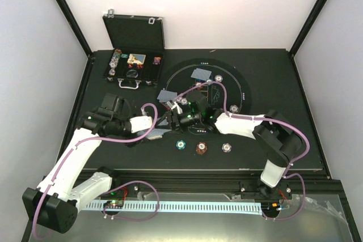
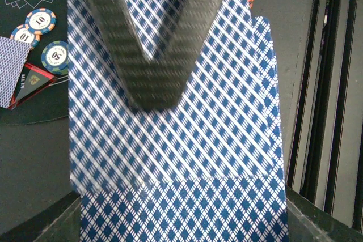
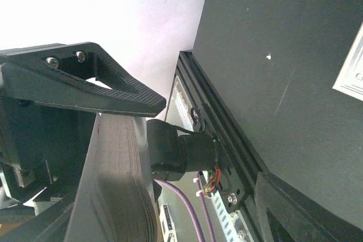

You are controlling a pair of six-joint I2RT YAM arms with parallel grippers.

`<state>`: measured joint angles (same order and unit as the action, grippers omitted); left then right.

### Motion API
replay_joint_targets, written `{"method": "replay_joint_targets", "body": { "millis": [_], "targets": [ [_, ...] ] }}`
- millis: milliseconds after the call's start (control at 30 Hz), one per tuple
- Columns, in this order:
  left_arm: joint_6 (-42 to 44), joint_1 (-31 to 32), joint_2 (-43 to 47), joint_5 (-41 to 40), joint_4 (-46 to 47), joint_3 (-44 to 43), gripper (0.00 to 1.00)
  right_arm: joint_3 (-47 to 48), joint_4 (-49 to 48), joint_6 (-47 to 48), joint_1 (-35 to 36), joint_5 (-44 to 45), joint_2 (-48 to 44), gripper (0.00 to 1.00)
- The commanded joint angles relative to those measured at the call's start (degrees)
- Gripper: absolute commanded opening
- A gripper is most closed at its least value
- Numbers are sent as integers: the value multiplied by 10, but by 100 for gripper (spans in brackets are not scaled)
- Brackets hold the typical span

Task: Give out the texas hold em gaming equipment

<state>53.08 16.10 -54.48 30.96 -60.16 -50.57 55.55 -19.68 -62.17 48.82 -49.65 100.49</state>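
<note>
Left wrist view, inspector speaking: your left claw (image 2: 150, 106) is pressed together on the deck of cards (image 2: 170, 162). Your right claw's V-shaped carbon-weave finger (image 2: 148, 66) is over the top card. Both left fingers show, one at each side of the deck. The card backs carry a glossy blue-and-white diamond lattice, and the cards are fanned slightly to the right.

Operator: What lies beside it?

Inspector: To the left, on dark felt, you have a round orange-and-blue chip marked 10 (image 2: 41, 20) with its twin (image 2: 24, 35) touching it. There is also a teal chip marked 50 (image 2: 57, 55), and a red-edged triangle marker (image 2: 35, 80) set against a face-down card (image 2: 11, 66).

Operator: And the right claw?

Inspector: In the right wrist view, your right claw (image 3: 211, 145) stands spread. Its wedge-shaped black plastic finger (image 3: 85, 86), matte with a ribbed face, sits at the deck's layered grey edge. I cannot tell whether it touches. The opposite finger is well apart.

Operator: And overall?

Inspector: In the top view, both claws meet over the middle of the table, at the near rim of the round mat (image 1: 241, 83). Nearer you, three round chips lie in a row: the near teal chip (image 1: 181, 144), the red-brown chip (image 1: 201, 148) and the white chip (image 1: 227, 147). The hinged black case (image 1: 133, 32) stands open at the far left.
</note>
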Motion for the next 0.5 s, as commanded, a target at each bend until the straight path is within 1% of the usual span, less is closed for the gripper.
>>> {"method": "replay_joint_targets", "body": {
  "millis": [0,33,100,167,233,267,333,467],
  "targets": [
    [3,3,3,30,4,-30,2,-22,56,24,-19,33,-23,68],
    [3,3,3,30,5,-29,1,-23,57,24,-20,35,-28,66],
    [1,3,4,30,6,-26,2,-24,58,24,-20,40,-40,56],
    [1,3,5,31,7,-23,2,-24,61,23,-20,43,-51,44],
    [2,3,6,30,8,-21,2,-23,65,23,-21,46,-62,28],
    [2,3,6,30,8,-20,2,-23,69,24,-21,48,-67,23],
    [1,3,5,25,8,-18,2,-25,76,29,-22,50,-78,15],
    [0,3,4,17,8,-17,2,-36,98,42,-35,53,-94,8]
  ]
}}
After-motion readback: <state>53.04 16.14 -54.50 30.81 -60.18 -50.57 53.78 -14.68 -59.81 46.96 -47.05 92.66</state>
